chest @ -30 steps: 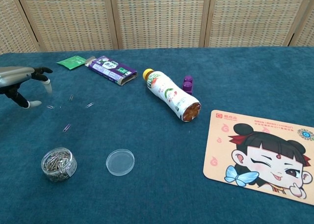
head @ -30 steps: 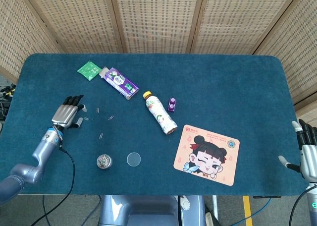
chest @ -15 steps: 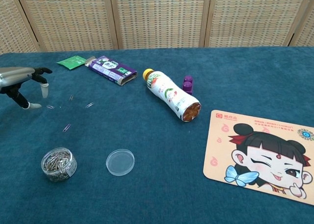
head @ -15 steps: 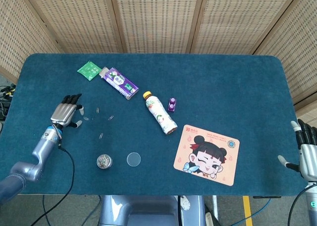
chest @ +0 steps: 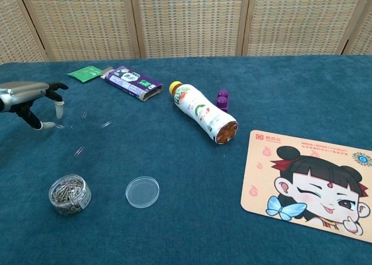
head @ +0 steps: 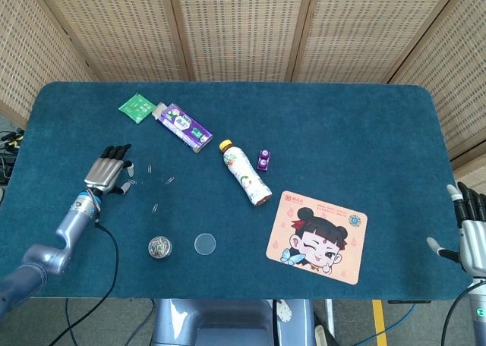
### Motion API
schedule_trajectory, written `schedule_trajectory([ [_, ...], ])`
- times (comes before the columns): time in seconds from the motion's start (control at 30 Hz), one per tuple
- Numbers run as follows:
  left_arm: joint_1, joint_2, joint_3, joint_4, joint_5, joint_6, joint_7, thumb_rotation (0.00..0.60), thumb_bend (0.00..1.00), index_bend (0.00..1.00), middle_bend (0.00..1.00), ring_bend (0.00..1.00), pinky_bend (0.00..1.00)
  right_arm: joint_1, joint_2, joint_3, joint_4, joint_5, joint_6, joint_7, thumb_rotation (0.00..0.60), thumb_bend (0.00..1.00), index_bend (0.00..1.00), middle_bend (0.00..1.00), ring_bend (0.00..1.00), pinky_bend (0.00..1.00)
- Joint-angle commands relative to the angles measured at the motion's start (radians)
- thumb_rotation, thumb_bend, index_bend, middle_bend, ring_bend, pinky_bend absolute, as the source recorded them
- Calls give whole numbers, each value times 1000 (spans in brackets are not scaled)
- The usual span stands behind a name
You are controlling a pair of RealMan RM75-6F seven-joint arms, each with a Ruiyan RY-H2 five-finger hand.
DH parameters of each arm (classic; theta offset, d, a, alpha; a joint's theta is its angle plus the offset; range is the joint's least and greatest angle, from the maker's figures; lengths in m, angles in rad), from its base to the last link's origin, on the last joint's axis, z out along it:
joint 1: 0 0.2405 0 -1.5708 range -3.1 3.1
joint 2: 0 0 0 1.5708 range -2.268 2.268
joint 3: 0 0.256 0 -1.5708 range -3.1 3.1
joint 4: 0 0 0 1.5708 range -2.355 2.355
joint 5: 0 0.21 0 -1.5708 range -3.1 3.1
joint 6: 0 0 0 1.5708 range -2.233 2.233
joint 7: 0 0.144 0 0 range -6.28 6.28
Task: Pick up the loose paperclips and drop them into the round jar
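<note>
Hovering spread and empty over the tabletop (head: 342, 133), left hand (head: 106, 171) sitting just left of the nearest paperclip (chest: 59, 126), far closer than right hand (head: 472, 236).

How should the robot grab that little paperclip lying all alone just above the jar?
Judging by its pose, from straight above. The paperclip lies flat on the table, too thin to wrap, so a pinch across its narrow width with thumb and one finger looks best. It sits apart from the jar, leaving room. The left hand is nearest, with its fingers pointing mostly forward.
</note>
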Motion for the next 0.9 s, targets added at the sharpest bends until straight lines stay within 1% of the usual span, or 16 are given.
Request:
schedule_trajectory([
  [0.03,-1,-3,-2,-2,-5,-6,2,600,361,497,0,0,0,0,1,0,1,1,-1,3,600,0,0,0,0,0],
  [0.33,-7,-18,-9,20,-18,-25,13,600,361,507,0,0,0,0,3,0,1,1,-2,6,600,0,0,0,0,0],
  [0.9,-14,-48,-6,57,-25,-57,24,600,359,527,0,0,0,2,0,2,6,9,-9,4,600,0,0,0,0,0],
])
